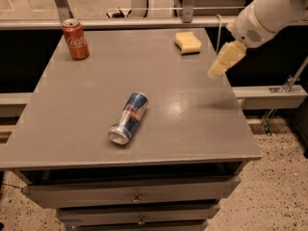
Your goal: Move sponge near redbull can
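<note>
- gripper (220, 66) – over the right edge of the table (72, 129), toward the far side, pointing down and left; it hangs above the surface and touches none of the objects
- gripper state – can't tell if it is open or closed; nothing seen in its grasp
- white arm (269, 11) comes in from the upper right corner
- sponge (187, 42) – pale yellow, flat on the tabletop at the far right, close to the far edge; it sits left of and beyond the gripper, near it but apart
- redbull can (129, 118) – lying on its side around the middle of the table, a bit nearer the front edge; silver end points near-left, blue body angled far-right
- sponge and redbull can are well apart
- Coca-Cola can (75, 39) – upright at the far left corner, well apart from both
- drawers (134, 196) show below the tabletop at the near side
- speckled floor (279, 196) to the right of the table
</note>
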Tool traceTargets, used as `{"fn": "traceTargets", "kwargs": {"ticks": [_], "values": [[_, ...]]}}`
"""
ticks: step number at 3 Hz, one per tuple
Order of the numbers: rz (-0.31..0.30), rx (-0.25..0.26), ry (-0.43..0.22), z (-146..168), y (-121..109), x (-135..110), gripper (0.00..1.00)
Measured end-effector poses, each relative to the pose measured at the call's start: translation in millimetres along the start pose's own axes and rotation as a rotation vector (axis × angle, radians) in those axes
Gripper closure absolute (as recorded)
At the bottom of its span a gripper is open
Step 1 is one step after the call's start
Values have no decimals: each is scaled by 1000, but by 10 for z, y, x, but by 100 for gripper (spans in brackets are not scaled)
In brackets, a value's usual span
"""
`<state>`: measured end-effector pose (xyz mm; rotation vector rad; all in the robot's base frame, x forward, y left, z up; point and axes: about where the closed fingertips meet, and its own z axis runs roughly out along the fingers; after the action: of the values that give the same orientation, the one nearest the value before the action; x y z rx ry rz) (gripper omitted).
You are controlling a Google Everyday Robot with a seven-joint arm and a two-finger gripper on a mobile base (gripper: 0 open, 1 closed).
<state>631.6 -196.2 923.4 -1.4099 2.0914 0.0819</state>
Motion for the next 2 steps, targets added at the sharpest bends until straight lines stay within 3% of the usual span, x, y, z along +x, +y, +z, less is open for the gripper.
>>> {"fn": "traceTargets", "kwargs": {"ticks": [2], "values": [[191,34,-263,738,-970,-206,0]]}}
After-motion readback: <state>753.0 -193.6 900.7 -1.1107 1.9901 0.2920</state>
